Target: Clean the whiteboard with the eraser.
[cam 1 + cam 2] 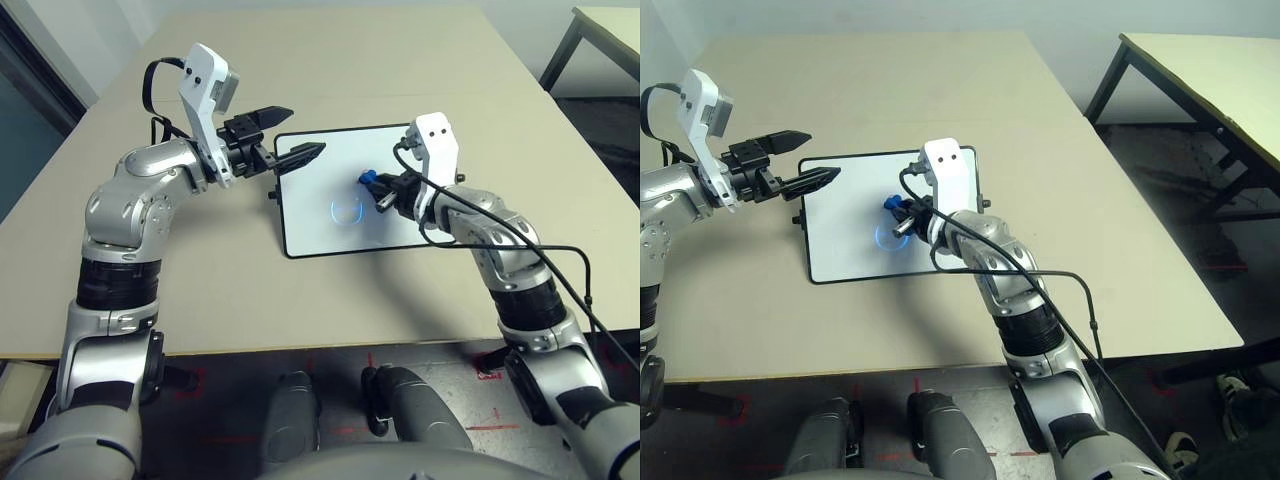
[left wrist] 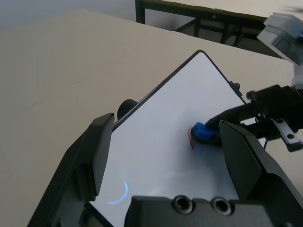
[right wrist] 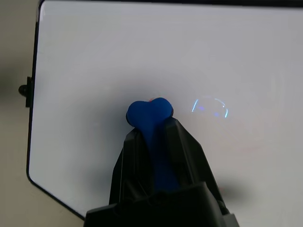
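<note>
Wiping looks to be in progress rather than finished: the whiteboard (image 1: 330, 205) lies flat on the tan worktop (image 1: 400, 80), in the middle of the left eye view, and most of its surface reads clean, but a small reddish pen mark (image 2: 191, 138) shows right beside the eraser's tip in the left wrist view, so I judge at least that stroke is left to rub out. A pale bluish arc (image 3: 210, 106) also shows on the board near its centre; whether that is ink or a light reflection I cannot tell. The eraser (image 3: 150, 113) is clenched between the two black fingers of the right hand (image 1: 385, 190), its rounded blue end sticking out past the fingertips and sitting on or just over the board, a little to the right of centre in the left eye view; contact cannot be confirmed. The left hand (image 1: 283, 135) hangs at the board's upper left edge in that view, its fingers spread apart and grasping nothing, one tip reaching just over the frame and the other above the bare worktop.
</note>
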You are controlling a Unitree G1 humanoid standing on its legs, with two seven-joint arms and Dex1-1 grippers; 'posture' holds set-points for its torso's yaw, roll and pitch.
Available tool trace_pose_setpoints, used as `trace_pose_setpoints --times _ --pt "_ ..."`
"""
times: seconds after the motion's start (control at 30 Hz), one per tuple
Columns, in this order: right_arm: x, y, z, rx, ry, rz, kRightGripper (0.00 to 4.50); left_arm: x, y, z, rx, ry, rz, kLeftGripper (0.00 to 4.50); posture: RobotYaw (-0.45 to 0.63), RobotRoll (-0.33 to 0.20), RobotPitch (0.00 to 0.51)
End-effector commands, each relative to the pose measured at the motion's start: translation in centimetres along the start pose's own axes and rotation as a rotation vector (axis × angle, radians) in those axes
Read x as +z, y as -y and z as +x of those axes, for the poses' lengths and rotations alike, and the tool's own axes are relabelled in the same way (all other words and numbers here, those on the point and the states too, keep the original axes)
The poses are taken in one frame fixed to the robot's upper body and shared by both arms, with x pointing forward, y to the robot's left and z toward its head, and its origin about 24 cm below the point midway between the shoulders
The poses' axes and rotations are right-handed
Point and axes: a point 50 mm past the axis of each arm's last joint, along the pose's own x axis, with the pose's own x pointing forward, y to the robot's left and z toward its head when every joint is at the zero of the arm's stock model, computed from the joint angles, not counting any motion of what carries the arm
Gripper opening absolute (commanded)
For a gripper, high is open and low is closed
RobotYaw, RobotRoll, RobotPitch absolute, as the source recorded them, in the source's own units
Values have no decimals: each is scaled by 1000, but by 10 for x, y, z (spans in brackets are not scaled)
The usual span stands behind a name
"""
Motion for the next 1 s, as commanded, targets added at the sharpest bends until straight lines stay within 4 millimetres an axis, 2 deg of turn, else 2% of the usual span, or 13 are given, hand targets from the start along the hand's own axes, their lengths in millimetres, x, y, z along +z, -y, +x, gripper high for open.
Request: trace_pose_setpoints --times 0.03,0.13,0.23,0.7,0.87,1.0 --pt "-4 29 -6 -126 -28 32 566 -3 1 0 -4 -15 3 4500 26 0 132" --pt "6 36 -10 -152 8 30 566 -3 1 0 -6 -15 3 4500 23 0 133" --pt "7 33 -8 -145 11 34 566 -3 1 1 -8 -15 2 4500 19 0 133" --pt "-29 -34 15 103 -108 128 566 -3 1 -1 0 -19 4 4500 30 0 138" --pt "-44 -43 20 139 -158 154 566 -3 1 -1 2 -19 2 4500 37 0 143" --pt "-53 -37 22 117 -178 156 566 -3 2 -1 3 -18 2 4500 41 0 144"
